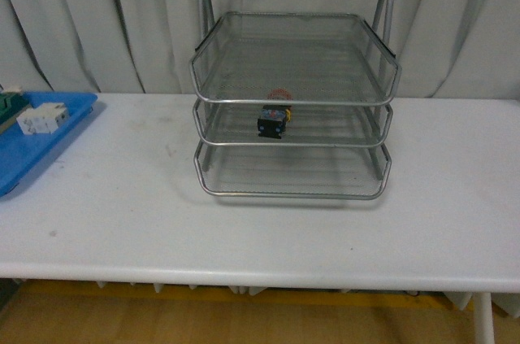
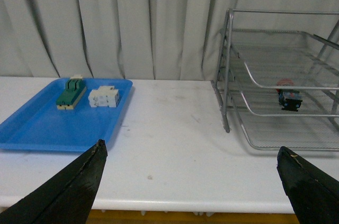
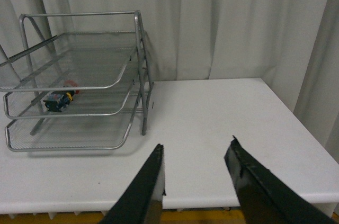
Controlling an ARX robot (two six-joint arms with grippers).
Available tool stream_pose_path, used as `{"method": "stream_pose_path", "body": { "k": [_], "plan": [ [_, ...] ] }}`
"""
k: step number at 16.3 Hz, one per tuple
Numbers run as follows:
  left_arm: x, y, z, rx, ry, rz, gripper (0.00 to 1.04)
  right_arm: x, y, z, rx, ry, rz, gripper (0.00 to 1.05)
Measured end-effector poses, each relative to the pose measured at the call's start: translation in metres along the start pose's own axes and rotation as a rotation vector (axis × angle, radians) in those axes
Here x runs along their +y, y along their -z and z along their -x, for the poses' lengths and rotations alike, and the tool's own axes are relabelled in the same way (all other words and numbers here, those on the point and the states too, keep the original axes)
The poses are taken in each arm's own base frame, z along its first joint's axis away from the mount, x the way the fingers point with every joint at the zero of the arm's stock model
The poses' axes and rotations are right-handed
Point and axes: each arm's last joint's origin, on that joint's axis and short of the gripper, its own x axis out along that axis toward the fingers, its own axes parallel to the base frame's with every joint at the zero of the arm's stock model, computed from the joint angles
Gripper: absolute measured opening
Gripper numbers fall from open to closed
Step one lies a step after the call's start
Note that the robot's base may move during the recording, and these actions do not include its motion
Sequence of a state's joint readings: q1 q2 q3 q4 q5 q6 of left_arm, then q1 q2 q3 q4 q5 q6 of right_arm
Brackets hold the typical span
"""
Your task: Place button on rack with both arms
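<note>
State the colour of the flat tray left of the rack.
Blue tray; left wrist view shows it best.

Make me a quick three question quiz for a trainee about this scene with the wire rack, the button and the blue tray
1. Multiple choice: on which tier of the rack does the button lie? A top, B middle, C bottom.
2. True or false: the left claw is shut on the button.
3. Fill in: the green-and-cream block and the white part sit in the ____ tray.

Key
1. B: it lies in the middle tier, near the front edge.
2. False: both the left claw and the right claw are open and empty, away from the rack.
3. Blue.
</note>
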State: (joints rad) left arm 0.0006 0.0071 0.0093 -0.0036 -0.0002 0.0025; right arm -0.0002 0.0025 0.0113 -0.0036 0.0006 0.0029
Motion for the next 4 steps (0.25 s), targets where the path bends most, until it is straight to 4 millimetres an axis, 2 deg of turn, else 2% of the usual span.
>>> {"method": "stream_pose_path", "body": {
  "k": [1,2,4],
  "plan": [
    [0.0,0.0,0.0,0.0,0.0,0.0,0.98,0.0,0.0,0.0,0.0,0.0,0.0,0.71],
    [0.0,0.0,0.0,0.0,0.0,0.0,0.98,0.0,0.0,0.0,0.0,0.0,0.0,0.98],
    [0.0,0.0,0.0,0.0,0.0,0.0,0.98,0.0,0.0,0.0,0.0,0.0,0.0,0.98]
  ]
}}
